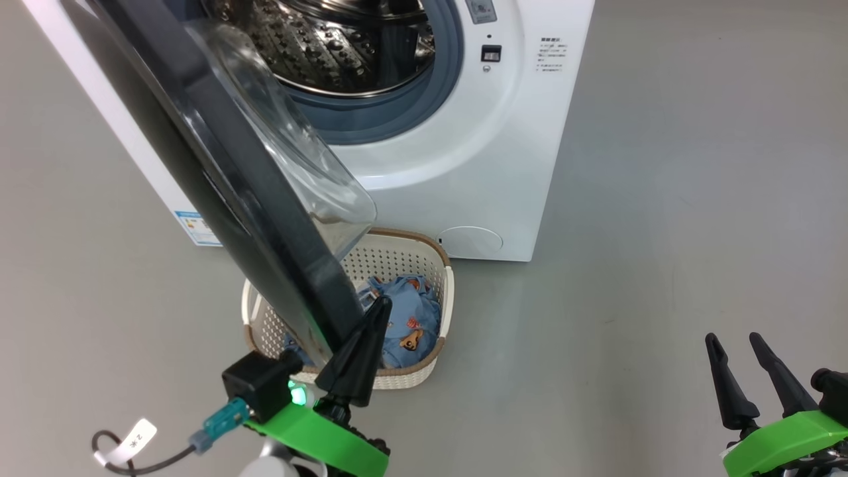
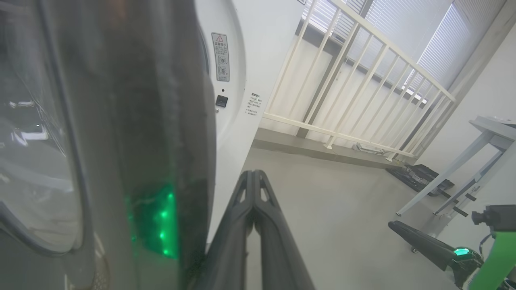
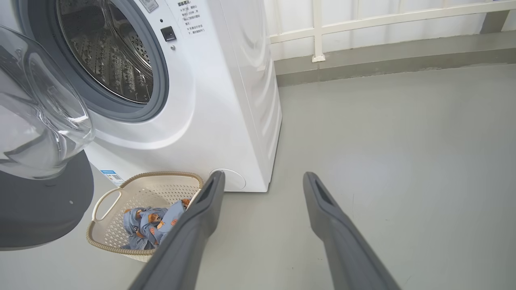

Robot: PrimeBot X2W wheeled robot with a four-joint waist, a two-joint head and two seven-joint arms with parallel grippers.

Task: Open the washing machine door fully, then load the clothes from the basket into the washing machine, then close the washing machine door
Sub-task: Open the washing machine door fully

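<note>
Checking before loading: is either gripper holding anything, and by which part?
Nothing. The left gripper is shut empty beside the door edge; the right gripper is open.

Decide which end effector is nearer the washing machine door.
Left. The left end effector is shut beside the door's lower edge; the right end effector is open, far to its right.

Little legible print; most of it is too small to read.
White paper tag (image 1: 136,438) on thin dark cable (image 1: 98,442): a "2" beside a star-like mark. White front-loading washing machine (image 1: 464,165): grey rectangular sticker (image 2: 221,56) on its front carries a red warning triangle, wording illegible. Block of small dark printed lines (image 1: 551,54) right of the opening, unreadable. Blue-edged label (image 1: 195,227) low on its front, unreadable.
</note>
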